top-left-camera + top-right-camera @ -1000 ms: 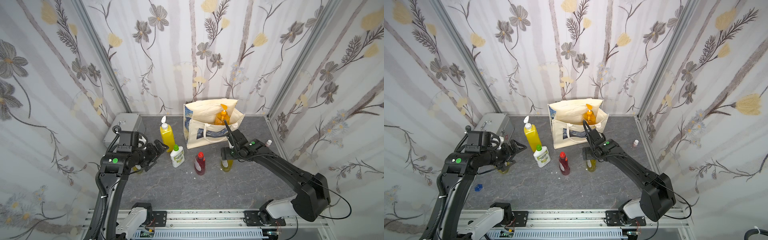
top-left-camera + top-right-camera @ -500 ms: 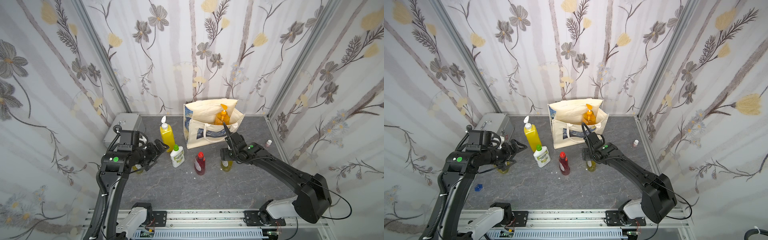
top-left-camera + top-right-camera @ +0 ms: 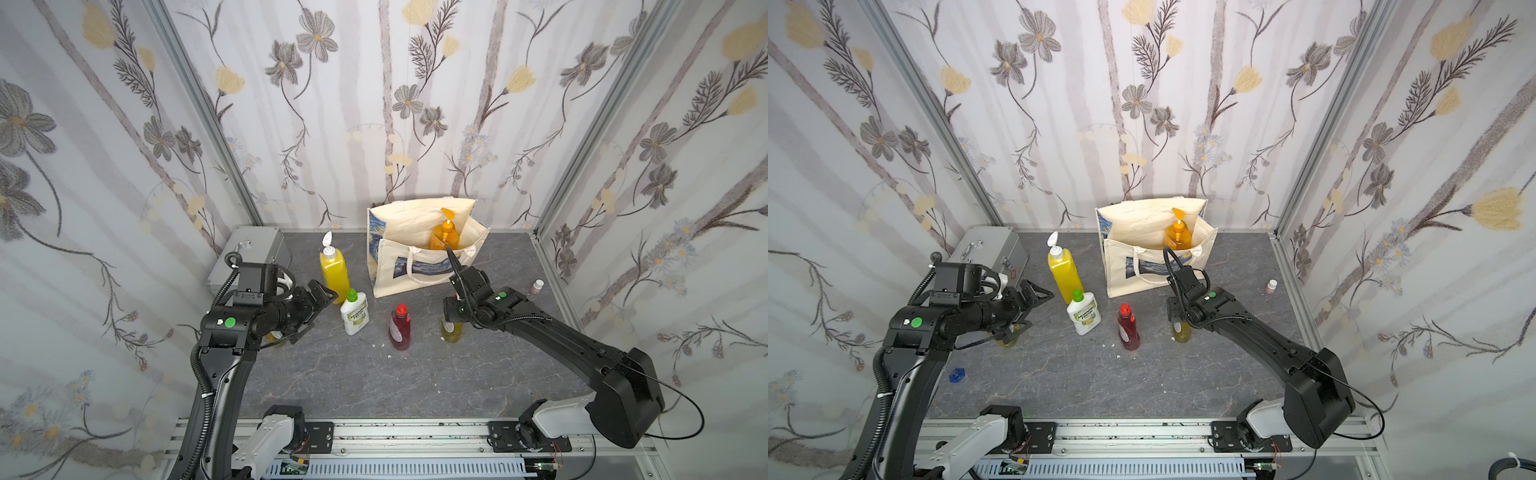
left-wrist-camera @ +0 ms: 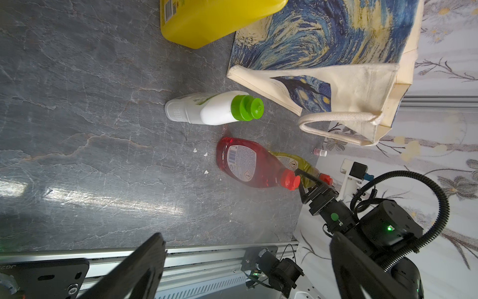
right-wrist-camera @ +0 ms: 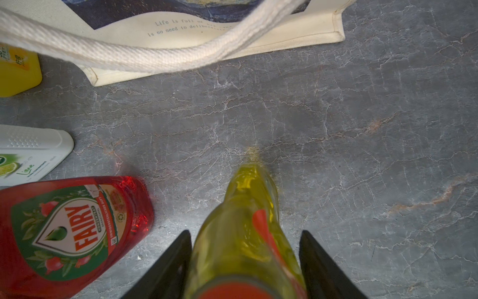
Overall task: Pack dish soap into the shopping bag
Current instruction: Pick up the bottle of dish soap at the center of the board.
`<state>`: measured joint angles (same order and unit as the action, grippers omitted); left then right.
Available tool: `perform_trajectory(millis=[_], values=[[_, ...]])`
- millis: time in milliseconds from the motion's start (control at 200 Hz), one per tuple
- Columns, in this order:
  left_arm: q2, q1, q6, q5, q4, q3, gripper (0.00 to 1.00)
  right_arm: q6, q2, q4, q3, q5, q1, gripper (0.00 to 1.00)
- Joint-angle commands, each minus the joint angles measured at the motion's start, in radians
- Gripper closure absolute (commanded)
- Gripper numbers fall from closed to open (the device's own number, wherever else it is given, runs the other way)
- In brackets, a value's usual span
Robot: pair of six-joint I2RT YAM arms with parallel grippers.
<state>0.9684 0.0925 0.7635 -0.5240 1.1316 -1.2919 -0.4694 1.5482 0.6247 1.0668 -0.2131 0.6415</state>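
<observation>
on grey veined tabletop [image 3: 374,382], between floral-papered walls [image 3: 353,104], cream shopping bag [image 3: 399,249]

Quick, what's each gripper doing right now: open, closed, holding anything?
Left gripper: open, holding nothing.
Right gripper: open, fingers either side of the yellow-green bottle, a gap showing, not gripping it.

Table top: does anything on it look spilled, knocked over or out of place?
Nothing looks spilled or tipped. Two small oddities: white crumbs on the grey table beside the dark red bottle, and a small blue object lying alone near the left arm.
</observation>
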Motion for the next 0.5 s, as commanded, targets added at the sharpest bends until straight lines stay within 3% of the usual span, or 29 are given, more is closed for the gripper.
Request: perform_trajectory(millis=[0,140,290,495], values=[[-0.003,0.001,0.013,0.002,-0.015,0.002,0.00,-0.002,-0.010,-0.004,-0.002,-0.031,0.001,0.37],[-0.010,0.000,0.020,0.001,-0.020,0.013,0.00,0.007,-0.015,-0.012,-0.002,-0.042,0.001,0.42],[-0.019,0.000,0.032,0.002,-0.024,0.022,0.00,0.015,-0.016,-0.017,-0.002,-0.039,0.001,0.54],[-0.033,-0.001,0.044,0.012,-0.023,0.035,0.00,0.024,-0.023,-0.016,-0.003,-0.035,0.003,0.59]])
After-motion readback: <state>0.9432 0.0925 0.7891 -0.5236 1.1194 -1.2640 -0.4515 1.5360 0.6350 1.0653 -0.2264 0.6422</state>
